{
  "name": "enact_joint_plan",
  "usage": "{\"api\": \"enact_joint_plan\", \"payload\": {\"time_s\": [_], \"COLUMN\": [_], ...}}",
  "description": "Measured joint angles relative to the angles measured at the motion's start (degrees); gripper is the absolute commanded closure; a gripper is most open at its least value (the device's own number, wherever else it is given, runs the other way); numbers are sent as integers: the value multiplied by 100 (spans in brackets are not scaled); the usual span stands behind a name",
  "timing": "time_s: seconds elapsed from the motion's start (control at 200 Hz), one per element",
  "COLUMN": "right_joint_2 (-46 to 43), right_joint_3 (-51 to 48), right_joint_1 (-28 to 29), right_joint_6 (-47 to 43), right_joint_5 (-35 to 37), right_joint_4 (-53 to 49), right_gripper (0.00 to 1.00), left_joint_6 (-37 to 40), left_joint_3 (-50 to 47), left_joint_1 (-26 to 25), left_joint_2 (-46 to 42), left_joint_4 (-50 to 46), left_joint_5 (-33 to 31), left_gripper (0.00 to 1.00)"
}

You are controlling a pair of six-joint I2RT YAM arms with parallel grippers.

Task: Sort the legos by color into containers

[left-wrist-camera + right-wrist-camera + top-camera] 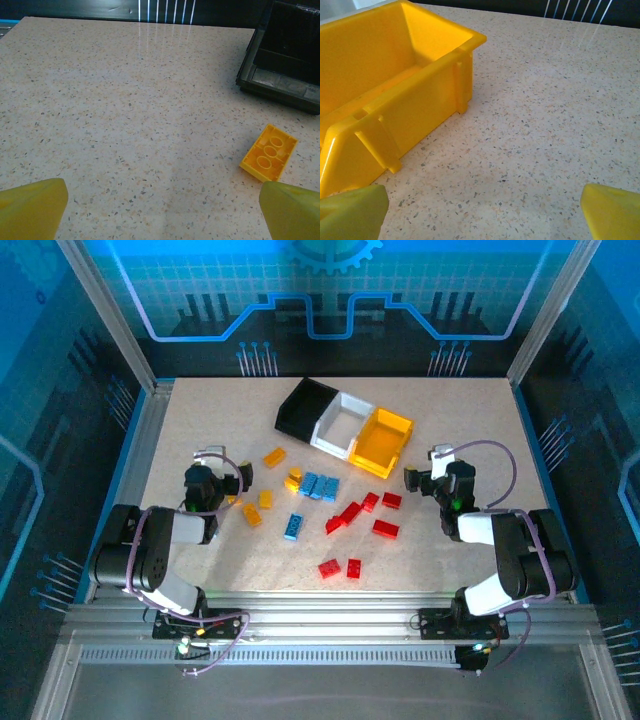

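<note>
Three joined bins stand at the back middle of the table: black (303, 408), white (343, 424) and yellow-orange (384, 442). Loose legos lie in front of them: orange-yellow ones (273, 457) on the left, light blue ones (319, 485) in the middle, red ones (386, 528) to the right and front. My left gripper (240, 479) is open over bare table, with an upside-down orange-yellow lego (269, 152) just ahead of its right finger. My right gripper (413, 478) is open beside the yellow-orange bin's corner (395, 100), holding nothing.
The black bin's corner (285, 55) shows at the upper right of the left wrist view. Metal frame rails (140, 440) border the table on both sides. Bare speckled tabletop (470, 430) lies right of the bins and at the far left.
</note>
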Motion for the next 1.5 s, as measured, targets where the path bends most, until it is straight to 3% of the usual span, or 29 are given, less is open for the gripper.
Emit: {"api": "enact_joint_plan", "payload": {"time_s": [0.605, 0.805, 0.95, 1.116, 1.201, 1.381, 1.501], "right_joint_2": [0, -295, -839, -678, -612, -608, -678], "right_joint_3": [7, 319, 1139, 3442, 4155, 4450, 4315], "right_joint_1": [-2, -2, -87, -378, -302, 365, 1012], "right_joint_6": [2, 116, 704, 1606, 1864, 2247, 2640], "right_joint_5": [9, 332, 544, 350, 144, -153, -308], "right_joint_4": [-11, -756, -2334, -5080, -6129, -8131, -9127], "right_gripper": [0, 0, 0, 0, 0, 3, 5], "left_joint_6": [0, -22, -234, -835, -1075, -1438, -1998], "left_joint_3": [0, 0, 356, 1646, 2124, 2476, 2570], "left_joint_1": [0, 0, 0, -11, -149, -1176, -1322], "left_joint_2": [0, -284, -1244, -2094, -2358, -2651, -2682], "left_joint_4": [-2, -389, -1641, -3665, -4452, -6028, -6999], "left_joint_5": [0, -175, -520, -828, -979, -1314, -1134], "left_gripper": [1, 1, 1, 1, 1, 1, 1]}}
